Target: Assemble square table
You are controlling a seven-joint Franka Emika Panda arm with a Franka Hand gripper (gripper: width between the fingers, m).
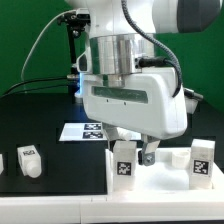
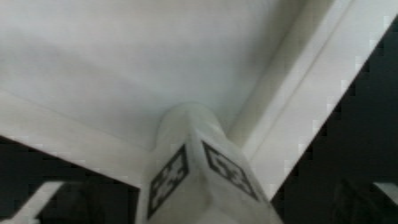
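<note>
I'm hanging the gripper over the upright leg on the table top, fingers spread clear, guessing it's seated

The exterior view is taken from a little above the work surface and is aimed level at the Panda arm. The arm is framed so closely that its upper links are cut off. The wrist view is taken from very near and is blurred. It is pointed along an upright tagged leg toward the white square top. That leg, the top around it, the black table and the gripper's fingers are shared by both views.
</note>
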